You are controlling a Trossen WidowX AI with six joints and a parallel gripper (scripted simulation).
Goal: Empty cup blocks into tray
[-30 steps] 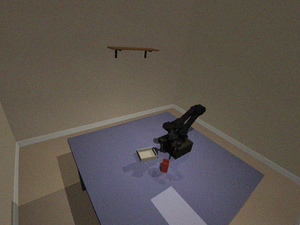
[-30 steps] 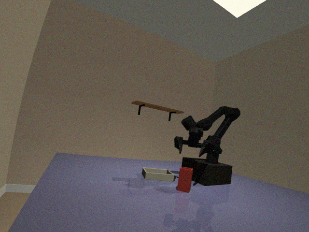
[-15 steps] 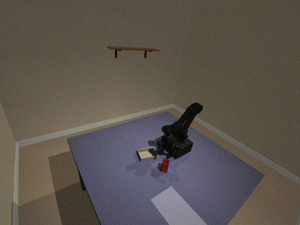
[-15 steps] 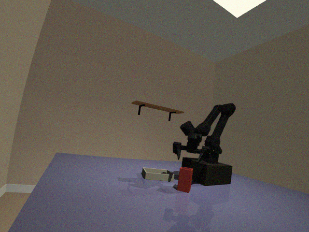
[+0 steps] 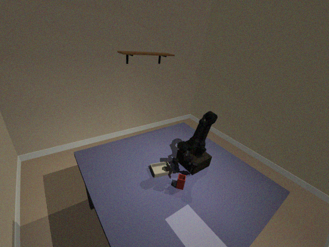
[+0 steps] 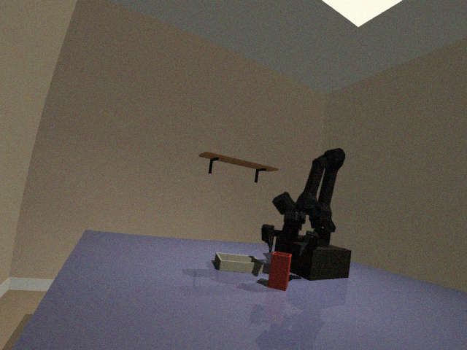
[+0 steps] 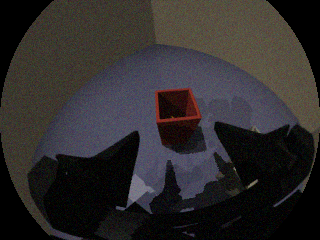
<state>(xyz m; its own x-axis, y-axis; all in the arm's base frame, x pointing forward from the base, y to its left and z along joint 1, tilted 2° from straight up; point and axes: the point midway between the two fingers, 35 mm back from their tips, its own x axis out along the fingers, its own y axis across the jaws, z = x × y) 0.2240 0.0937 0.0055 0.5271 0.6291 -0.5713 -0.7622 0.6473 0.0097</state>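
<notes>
With my gripper [image 5: 178,174] [image 6: 288,241] [image 7: 179,130] spread wide and empty, I face the red, square, open-topped cup [image 5: 181,181] [image 6: 279,271] [image 7: 178,131] upright on the tabletop [image 5: 127,172] [image 6: 150,301] [image 7: 115,105], probably light and stiff, best pinched level across opposite flat walls below its rim.

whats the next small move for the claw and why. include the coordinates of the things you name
Probably ease the open black claw [image 6: 290,243] [image 7: 179,130] forward, keeping its heading, until its fingers flank the tall red square cup [image 5: 181,181] [image 6: 279,271] [image 7: 178,131]. In the wrist view the cup stands upright beyond the fingertips, roughly centred between them, with nothing gripped, so closing now would likely miss it.
</notes>
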